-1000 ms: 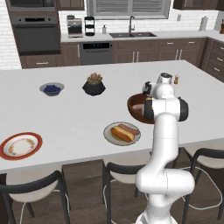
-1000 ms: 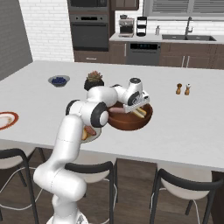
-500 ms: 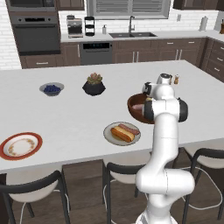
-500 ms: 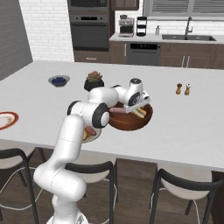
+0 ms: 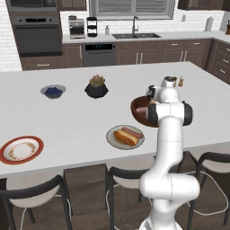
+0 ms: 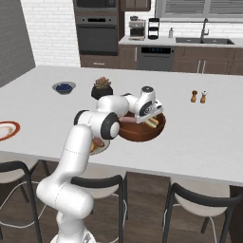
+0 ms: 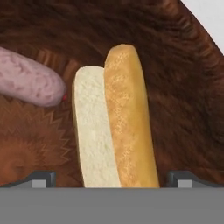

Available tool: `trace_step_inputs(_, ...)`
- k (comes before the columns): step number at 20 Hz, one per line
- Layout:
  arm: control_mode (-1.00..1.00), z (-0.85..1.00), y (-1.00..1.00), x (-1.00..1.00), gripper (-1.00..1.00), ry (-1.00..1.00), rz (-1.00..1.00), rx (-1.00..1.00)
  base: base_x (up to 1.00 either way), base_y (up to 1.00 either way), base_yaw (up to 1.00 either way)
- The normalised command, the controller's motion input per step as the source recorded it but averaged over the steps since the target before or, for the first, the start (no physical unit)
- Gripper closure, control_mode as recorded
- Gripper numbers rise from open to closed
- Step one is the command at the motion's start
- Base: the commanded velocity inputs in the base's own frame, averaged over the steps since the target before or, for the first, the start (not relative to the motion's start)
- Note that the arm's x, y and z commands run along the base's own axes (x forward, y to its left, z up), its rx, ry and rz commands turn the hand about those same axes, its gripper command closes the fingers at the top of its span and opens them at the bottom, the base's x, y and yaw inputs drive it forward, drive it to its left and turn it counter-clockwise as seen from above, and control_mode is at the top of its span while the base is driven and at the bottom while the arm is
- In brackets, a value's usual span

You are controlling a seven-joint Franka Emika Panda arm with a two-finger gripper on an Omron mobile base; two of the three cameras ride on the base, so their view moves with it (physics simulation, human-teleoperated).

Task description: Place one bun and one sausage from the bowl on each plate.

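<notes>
The reddish-brown bowl (image 5: 140, 113) (image 6: 141, 133) (image 7: 175, 70) stands on the island. My gripper (image 6: 153, 116) (image 7: 113, 179) hangs open just above it, one dark fingertip (image 7: 41, 178) on each side of a split bun (image 7: 114, 131) (image 6: 152, 122) lying in the bowl. A pink sausage (image 7: 26, 83) lies beside the bun. The pale grey plate (image 5: 112, 140) holds a bun (image 5: 124, 137) and a sausage (image 5: 132, 132). The orange-rimmed plate (image 5: 8, 144) (image 6: 13, 126) sits bare at the island's near left.
A small grey bowl of blue berries (image 5: 53, 91) and a black plant pot (image 5: 96, 87) stand farther back on the island. Salt and pepper shakers (image 6: 198, 96) are to the right of the bowl. Dark stools (image 5: 40, 197) line the near edge.
The hand has sunk slightly toward the bowl, its jaws staying open. Nothing on the island has moved.
</notes>
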Motion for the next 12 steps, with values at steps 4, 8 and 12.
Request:
trace_step_inputs(4,-1.00,-0.36,0.01,-0.02,-1.00,0.00,0.00,0.00,0.00,0.00,0.00)
trace_step_inputs(8,-1.00,-0.41,0.00,-0.08,-1.00,0.00,0.00,0.00,0.00,0.00,0.00)
trace_step_inputs(12,-1.00,-0.22,0.00,-0.01,-1.00,0.00,0.00,0.00,0.00,0.00,0.00)
